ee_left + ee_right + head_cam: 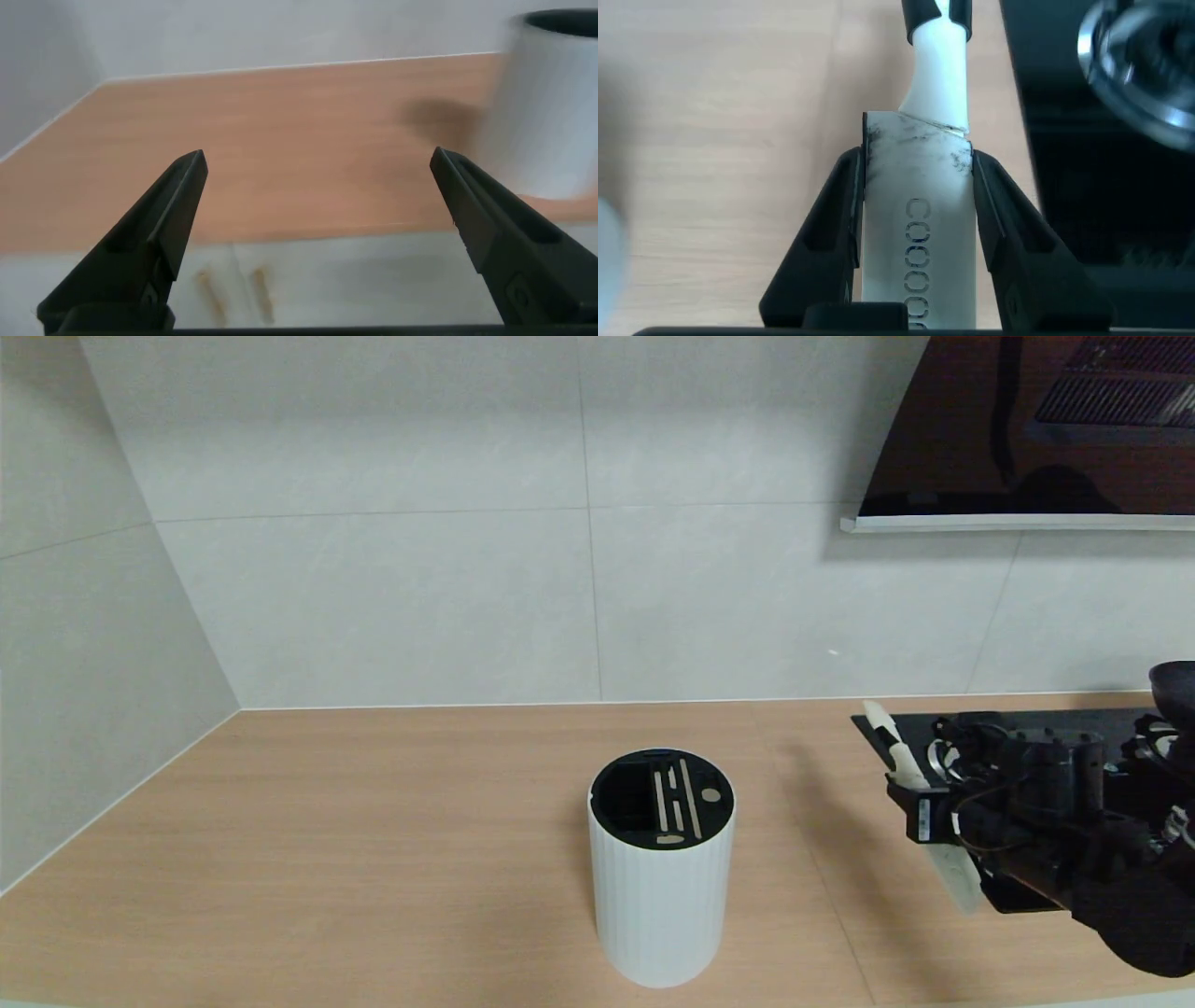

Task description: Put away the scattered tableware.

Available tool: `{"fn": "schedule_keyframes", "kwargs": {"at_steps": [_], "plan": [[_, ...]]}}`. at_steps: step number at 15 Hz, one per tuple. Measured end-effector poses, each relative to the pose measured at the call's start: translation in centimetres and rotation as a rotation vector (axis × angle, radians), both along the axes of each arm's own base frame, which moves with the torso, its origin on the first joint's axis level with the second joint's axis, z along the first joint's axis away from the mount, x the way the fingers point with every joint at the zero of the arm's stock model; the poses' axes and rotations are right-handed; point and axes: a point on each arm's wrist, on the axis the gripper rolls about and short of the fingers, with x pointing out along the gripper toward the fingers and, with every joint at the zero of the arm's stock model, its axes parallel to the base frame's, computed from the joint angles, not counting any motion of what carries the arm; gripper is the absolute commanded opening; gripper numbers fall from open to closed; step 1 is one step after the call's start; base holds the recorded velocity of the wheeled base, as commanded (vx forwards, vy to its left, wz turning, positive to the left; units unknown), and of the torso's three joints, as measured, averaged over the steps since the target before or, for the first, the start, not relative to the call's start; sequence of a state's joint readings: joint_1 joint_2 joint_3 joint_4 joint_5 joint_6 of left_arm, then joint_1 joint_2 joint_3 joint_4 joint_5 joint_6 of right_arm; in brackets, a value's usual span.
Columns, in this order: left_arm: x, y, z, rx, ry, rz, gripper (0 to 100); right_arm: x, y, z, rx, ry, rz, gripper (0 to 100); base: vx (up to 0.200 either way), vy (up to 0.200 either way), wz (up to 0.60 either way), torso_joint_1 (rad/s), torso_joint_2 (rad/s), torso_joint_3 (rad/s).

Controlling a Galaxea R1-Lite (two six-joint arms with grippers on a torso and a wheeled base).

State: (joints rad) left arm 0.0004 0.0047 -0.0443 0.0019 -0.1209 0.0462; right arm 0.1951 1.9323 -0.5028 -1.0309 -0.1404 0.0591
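The knife [898,747] is not put away yet. It is held in the air at the right side of the counter [373,821], above the near-left edge of the black stove [1111,719] and well apart from the white holder [661,868].

Its long axis runs from the robot's side toward the back wall, slanting a little to the left. The white handle is the far end and points to the wall. The pale blade is the near end and points back to the robot and downward.

The right gripper [920,807] has its jaws closed on the flat blade, just below where the handle begins, one jaw on each edge. The right wrist view shows this grip clearly.

The holder stands upright in the middle of the counter, and nothing sticks out of the slots in its dark top. So I judge the lifting is done. What is left is to carry the knife to the holder, turn the blade down and slide it into a slot.

The left gripper [316,161] has its jaws wide apart and holds nothing. It is low, near the counter's front edge, with the holder to one side.
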Motion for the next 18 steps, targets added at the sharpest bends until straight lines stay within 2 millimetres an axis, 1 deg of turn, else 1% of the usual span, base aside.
{"fn": "schedule_keyframes", "kwargs": {"at_steps": [2,3,5,6,8,9,10,11,13,15,18], "plan": [[-0.3,-0.2,2.3,0.0,-0.014,-0.079,100,-0.3,1.5,3.0,-0.001,-0.014,0.052,0,0.0,0.0,0.0,0.0,0.0,0.0],[-0.3,-0.2,3.8,0.001,-0.008,-0.101,100,-0.6,2.6,4.8,0.006,-0.043,0.092,0,0.0,0.0,0.0,0.0,0.0,0.0],[0.9,-0.3,7.8,-0.001,0.028,-0.157,100,-1.3,5.1,8.3,0.031,-0.125,0.176,0,0.0,0.0,0.0,0.0,0.0,0.0],[1.9,-0.4,9.9,-0.002,0.054,-0.187,100,-1.6,6.0,9.7,0.041,-0.148,0.21,0,0.0,0.0,0.0,0.0,0.0,0.0],[5.1,-0.5,13.5,-0.004,0.118,-0.242,100,-2.3,7.6,11.9,0.058,-0.187,0.265,0,0.0,0.0,0.0,0.0,0.0,0.0],[6.8,-0.6,14.8,-0.008,0.146,-0.261,100,-2.7,8.0,12.7,0.063,-0.197,0.284,0,0.0,0.0,0.0,0.0,0.0,0.0],[9.0,-0.8,15.8,-0.019,0.173,-0.284,100,-3.6,8.9,13.3,0.071,-0.206,0.32,0,0.0,0.0,0.0,0.0,0.0,0.0],[11.0,-1.0,16.5,-0.041,0.194,-0.312,100,-4.6,9.7,13.8,0.08,-0.214,0.359,0,0.0,0.0,0.0,0.0,0.0,0.0],[14.2,-2.6,16.6,-0.102,0.259,-0.425,100,-6.8,10.9,13.8,0.085,-0.205,0.43,0,0.0,0.0,0.0,0.0,0.0,0.0],[16.1,-4.4,16.3,-0.221,0.344,-0.518,100,-8.3,12.0,14.0,0.097,-0.207,0.487,0,0.0,0.0,0.0,0.0,0.0,0.0],[17.9,-7.2,16.9,-0.434,0.369,-0.639,100,-10.7,14.2,14.2,0.159,-0.198,0.566,0,0.0,0.0,0.0,0.0,0.0,0.0]]}}
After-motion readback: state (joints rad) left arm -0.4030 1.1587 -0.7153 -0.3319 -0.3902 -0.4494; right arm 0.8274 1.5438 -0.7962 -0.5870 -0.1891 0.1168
